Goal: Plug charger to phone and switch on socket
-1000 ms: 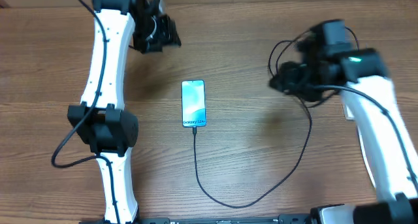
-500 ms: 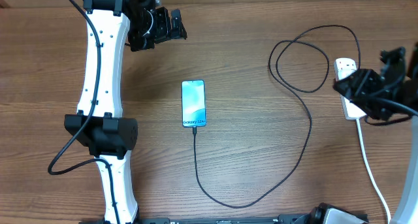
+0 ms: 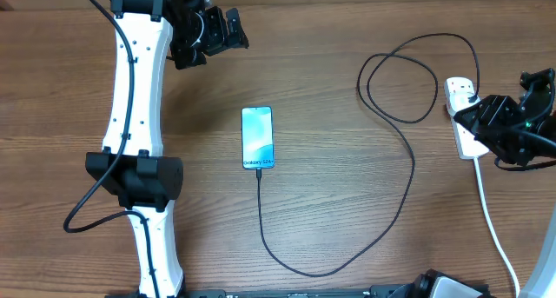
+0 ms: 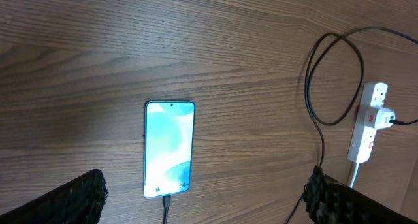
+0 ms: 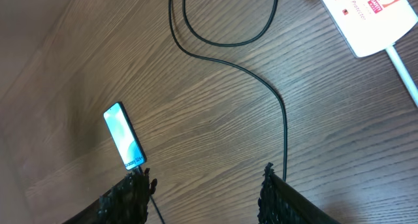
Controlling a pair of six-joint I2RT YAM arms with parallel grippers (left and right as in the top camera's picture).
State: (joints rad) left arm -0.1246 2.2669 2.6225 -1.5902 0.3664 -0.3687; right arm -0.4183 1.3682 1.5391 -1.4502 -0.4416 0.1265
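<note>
Overhead view: slim smartphone with a light blue-teal screen lies flat in the middle of the brown wooden table.
Charger: long thin black cable meets the phone's lower edge, curves right, loops, and reaches the white power strip with red switches.
Left gripper: fingers spread, empty, well apart from the phone.
Right gripper: fingers spread, holding nothing, over the strip.

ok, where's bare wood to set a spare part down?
Free: between the left arm and the phone; right of the phone, inside the charger curve; top centre. Crowded at the right edge: charger loops, the socket, and the right gripper.
</note>
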